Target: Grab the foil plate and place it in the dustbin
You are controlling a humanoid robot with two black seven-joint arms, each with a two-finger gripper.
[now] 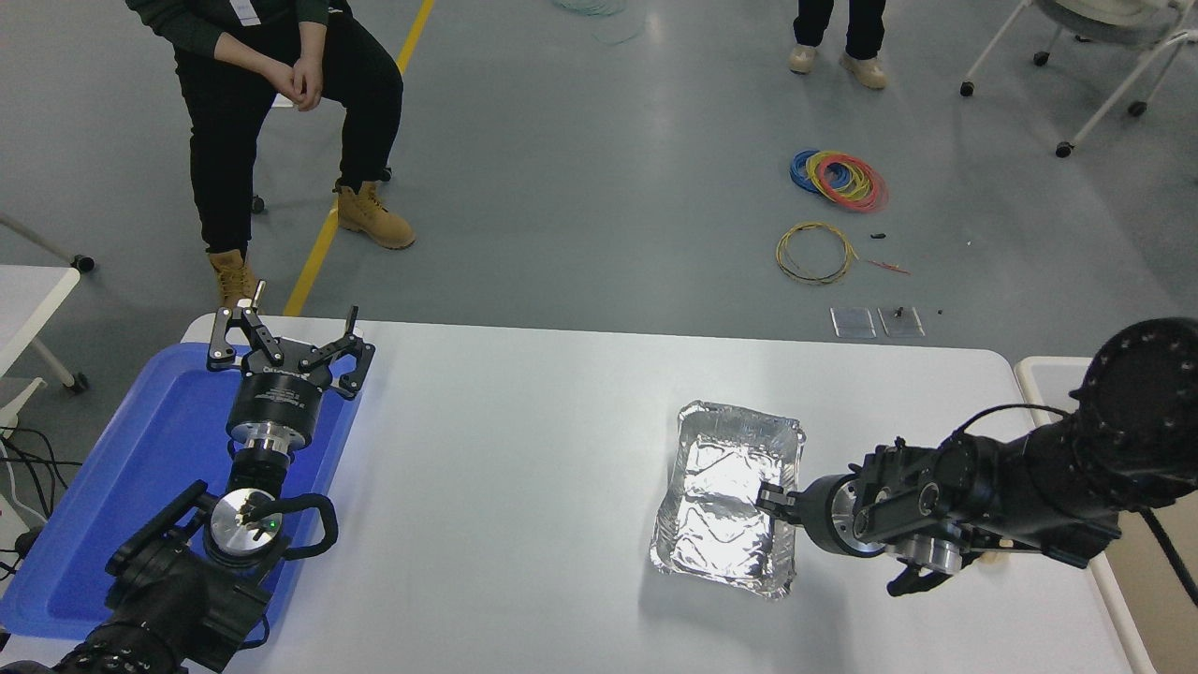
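One edge of the foil plate (pixel 730 501) is pinched by the closed right hand (pixel 775 498), above the bench (pixel 524 449). Carry it level toward three o'clock, over the dustbin (pixel 1048 374); gently, thin foil buckles.

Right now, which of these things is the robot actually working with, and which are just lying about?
Part of the job:
- foil plate, gripped at its right rim
- right pincer holding it
- dustbin, only its rim showing at the right edge

Just lying about:
- blue tray
- left pincer, parked open over the tray
- wire coils on the floor
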